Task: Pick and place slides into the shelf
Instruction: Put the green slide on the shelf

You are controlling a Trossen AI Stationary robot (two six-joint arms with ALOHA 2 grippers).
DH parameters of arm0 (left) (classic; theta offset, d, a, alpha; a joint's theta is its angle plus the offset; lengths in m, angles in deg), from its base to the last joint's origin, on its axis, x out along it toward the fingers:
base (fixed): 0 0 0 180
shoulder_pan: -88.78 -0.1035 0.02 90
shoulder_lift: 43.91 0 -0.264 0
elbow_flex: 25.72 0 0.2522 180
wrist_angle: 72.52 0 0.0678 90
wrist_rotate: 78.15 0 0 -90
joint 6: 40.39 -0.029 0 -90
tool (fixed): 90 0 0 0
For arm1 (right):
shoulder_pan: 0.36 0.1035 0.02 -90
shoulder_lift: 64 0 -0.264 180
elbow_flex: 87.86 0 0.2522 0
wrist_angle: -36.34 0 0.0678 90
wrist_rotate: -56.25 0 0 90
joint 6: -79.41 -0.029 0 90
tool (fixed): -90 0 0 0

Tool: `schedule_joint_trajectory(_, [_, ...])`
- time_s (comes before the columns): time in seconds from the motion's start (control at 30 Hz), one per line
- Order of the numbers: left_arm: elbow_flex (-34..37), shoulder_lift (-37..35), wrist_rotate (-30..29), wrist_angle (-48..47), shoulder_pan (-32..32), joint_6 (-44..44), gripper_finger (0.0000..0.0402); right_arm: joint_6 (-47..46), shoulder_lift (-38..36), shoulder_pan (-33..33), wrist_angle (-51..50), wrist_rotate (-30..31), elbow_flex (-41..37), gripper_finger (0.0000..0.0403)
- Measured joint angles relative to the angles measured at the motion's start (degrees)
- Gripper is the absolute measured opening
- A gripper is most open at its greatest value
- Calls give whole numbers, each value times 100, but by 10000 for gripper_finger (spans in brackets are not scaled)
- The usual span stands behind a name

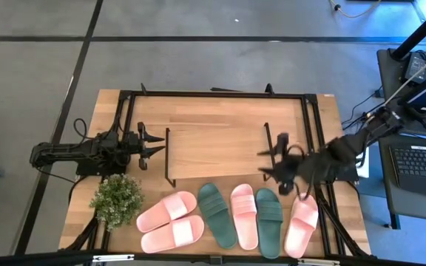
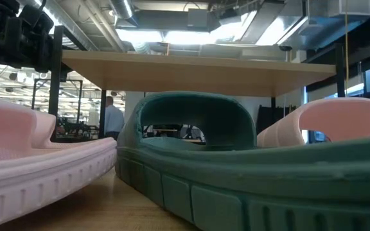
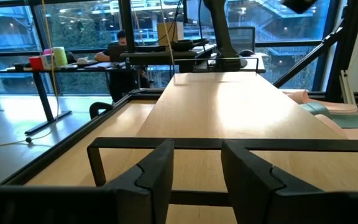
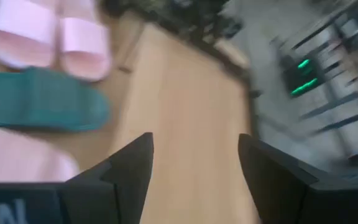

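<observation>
On the table (image 1: pixel 324 111), six slides (image 1: pixel 243 215) lie beside the shelf (image 1: pixel 217 140); both grippers' fingers open.

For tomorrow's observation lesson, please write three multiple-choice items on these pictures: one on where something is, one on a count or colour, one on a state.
1. Where is the potted plant?
A. On the shelf top
B. At the left end of the row of slides
C. Beside the right arm

2. How many slides lie on the table, and in which colours?
A. Six: four pink, two green
B. Four: all pink
C. Six: three pink, three green

3. How is the right gripper?
A. Shut on a pink slide
B. Shut on a green slide
C. Open and holding nothing

Key:
1 B: the high view shows the plant next to the leftmost pink slide.
2 A: the high view shows four pink ones and two green ones, such as the green slide.
3 C: the right wrist view shows its fingers spread apart with only the shelf top between them.
</observation>
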Motion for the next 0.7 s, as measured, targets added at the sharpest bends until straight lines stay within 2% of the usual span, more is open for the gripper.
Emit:
schedule_joint_trajectory(0.23, [-147,1,91,-52,2,2,128,-2034,1234,819,-823,-1,493,236])
schedule_joint_trajectory(0.4, [-627,0,57,-701,2,97,127,-3389,1803,1221,-1107,-37,514,236])
schedule_joint_trajectory(0.5, [-791,1,-195,-1051,2,153,128,-4215,2044,1440,-1377,-300,514,236])
schedule_joint_trajectory(0.7, [-796,1,-341,-1078,2,151,127,-5811,2508,1725,-2088,-1212,514,236])
